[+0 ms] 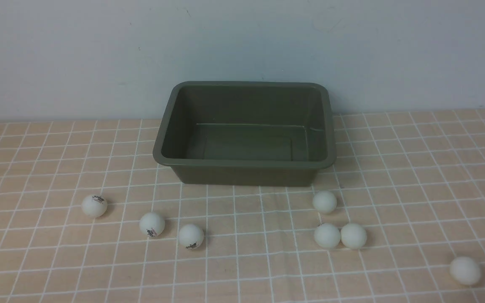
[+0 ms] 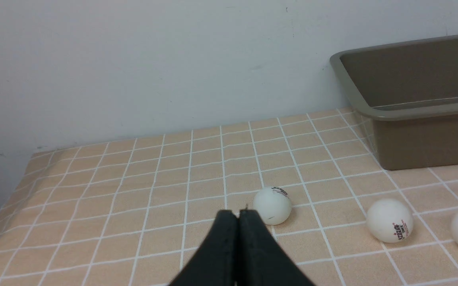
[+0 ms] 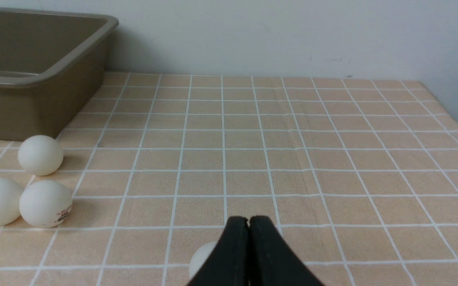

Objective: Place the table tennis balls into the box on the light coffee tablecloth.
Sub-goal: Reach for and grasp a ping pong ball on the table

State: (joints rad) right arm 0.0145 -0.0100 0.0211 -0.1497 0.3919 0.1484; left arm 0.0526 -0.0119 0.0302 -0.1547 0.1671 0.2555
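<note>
Tablecloth: the light coffee tablecloth [image 1: 415,168] spreads under everything.
Box: the box [image 1: 242,163] stands at 12 o'clock in the front view, against the wall [image 1: 99,50], with nothing in it.
Left gripper: the left gripper [image 2: 237,214] has its jaws pressed together, holding nothing, near one printed ball.
Right gripper: the right gripper [image 3: 248,220] has its jaws pressed together, empty, just beside a half-hidden ball.
Balls: all seven table tennis balls [image 1: 152,224] lie on the cloth. From the box, three are at 7 to 8 o'clock, three at 4 to 5 o'clock, and one well apart at 4 o'clock.
Done: nothing yet, by my judgement.
Left: seven balls to carry over.
</note>
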